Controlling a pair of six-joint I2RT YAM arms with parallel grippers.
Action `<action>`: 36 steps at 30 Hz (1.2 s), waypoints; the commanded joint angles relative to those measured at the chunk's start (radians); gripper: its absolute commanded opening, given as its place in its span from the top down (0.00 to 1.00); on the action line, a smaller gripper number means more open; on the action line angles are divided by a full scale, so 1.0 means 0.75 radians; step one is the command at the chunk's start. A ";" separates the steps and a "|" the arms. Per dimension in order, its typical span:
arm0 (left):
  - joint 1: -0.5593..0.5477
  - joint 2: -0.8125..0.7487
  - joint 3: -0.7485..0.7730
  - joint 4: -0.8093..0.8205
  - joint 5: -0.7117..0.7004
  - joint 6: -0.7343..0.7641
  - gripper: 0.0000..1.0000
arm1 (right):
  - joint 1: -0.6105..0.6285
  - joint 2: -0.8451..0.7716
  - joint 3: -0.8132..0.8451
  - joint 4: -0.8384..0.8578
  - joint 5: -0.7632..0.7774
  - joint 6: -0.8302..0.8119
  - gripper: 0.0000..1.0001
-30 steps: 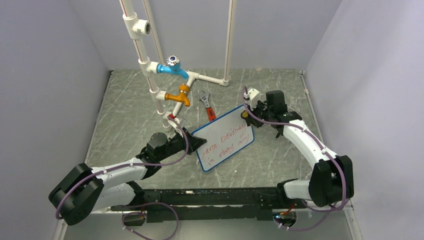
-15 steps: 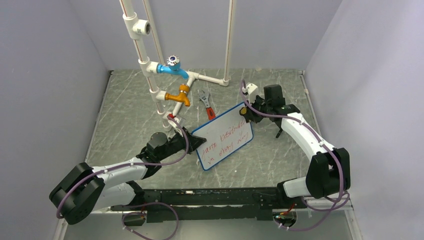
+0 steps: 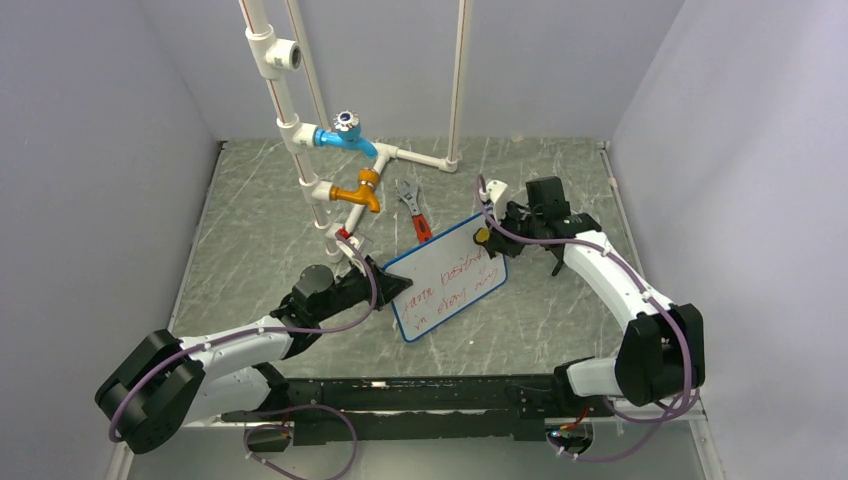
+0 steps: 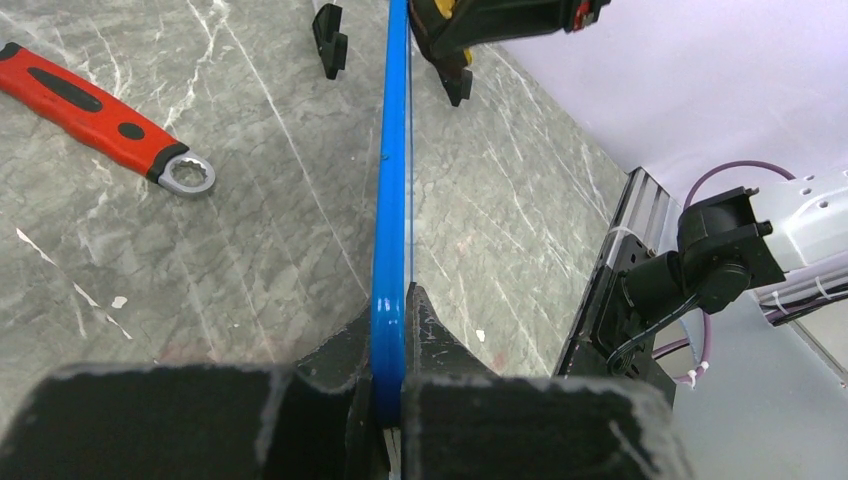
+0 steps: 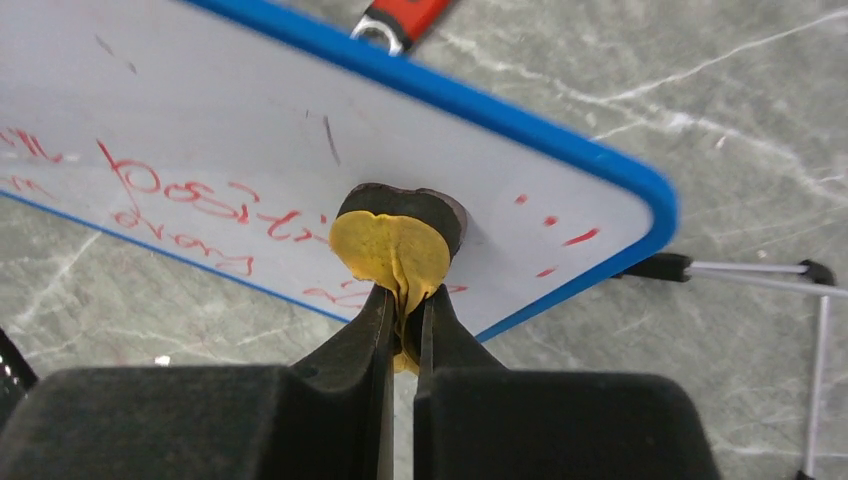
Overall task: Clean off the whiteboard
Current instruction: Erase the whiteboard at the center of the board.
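The whiteboard, white with a blue frame and red handwriting, is held tilted above the table's middle. My left gripper is shut on its left edge; the left wrist view shows the blue frame edge-on between my fingers. My right gripper is shut on a yellow cloth and presses it against the board's face near its upper right corner. Red writing lies left of the cloth, and a few red flecks lie to its right.
A red-handled wrench lies behind the board, also in the left wrist view. White pipes with a blue tap and an orange tap stand at the back left. The board's black foot and thin wire stand shows at the right.
My right gripper has moved only slightly with the cloth, staying near the board's upper right corner on its face. The left arm and the board have barely moved.
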 commanded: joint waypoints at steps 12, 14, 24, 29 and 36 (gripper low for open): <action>-0.030 -0.031 0.026 -0.107 0.130 0.066 1.00 | -0.090 -0.026 -0.048 0.050 0.057 -0.122 1.00; -0.031 -0.035 0.031 -0.115 0.131 0.071 1.00 | -0.037 -0.031 -0.048 0.001 0.001 -0.170 1.00; -0.030 -0.022 0.018 -0.091 0.144 0.059 1.00 | -0.024 0.023 0.177 0.115 0.098 0.086 1.00; -0.030 -0.025 0.024 -0.096 0.146 0.060 1.00 | -0.076 0.085 0.165 0.158 0.268 0.122 1.00; -0.028 -0.056 0.015 -0.115 0.128 0.074 1.00 | -0.067 0.091 0.063 0.036 0.278 -0.047 1.00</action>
